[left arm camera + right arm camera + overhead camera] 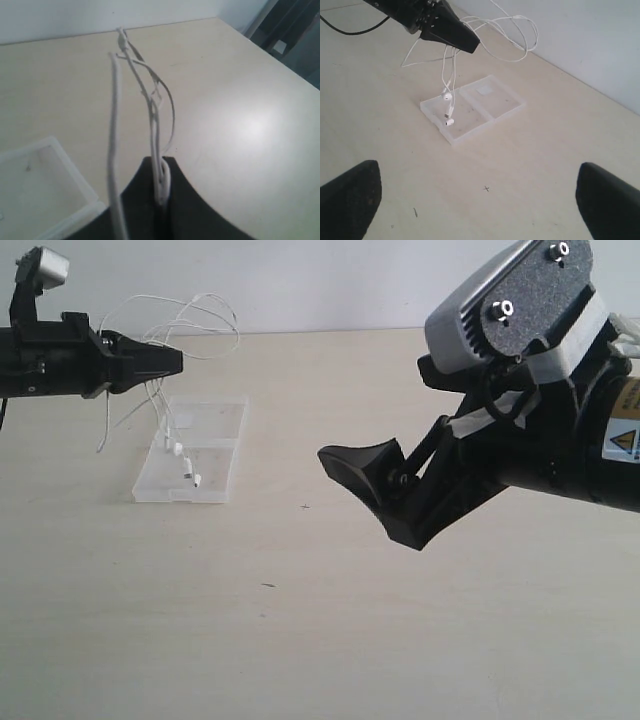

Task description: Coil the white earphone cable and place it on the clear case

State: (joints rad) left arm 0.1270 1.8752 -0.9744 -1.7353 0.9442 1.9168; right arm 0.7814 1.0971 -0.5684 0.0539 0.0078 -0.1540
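Note:
My left gripper (pixel 178 361) hangs above the clear case (pixel 218 450), shut on a bunch of the white earphone cable (pixel 168 423). Loops of wire arch up behind its fingers. Two earbuds (pixel 178 448) dangle onto the case's nearer half. The left wrist view shows the strands (pixel 155 115) pinched between the black jaws of the left gripper (pixel 162 197), with a corner of the case (pixel 75 175) beside them. From the right wrist view, the cable (pixel 536 35) loops past the left gripper (pixel 469 45), and the earbuds (pixel 449 121) rest on the case (pixel 492 102). My right gripper (pixel 358 490) hovers open and empty, well right of the case.
The case lies on a pale wooden table (pixel 300 620) that meets a white wall at the back. A black robot cable (pixel 350 31) trails behind the left arm. A small cross mark (pixel 486 188) sits on the table between the right gripper's fingers (pixel 350 200).

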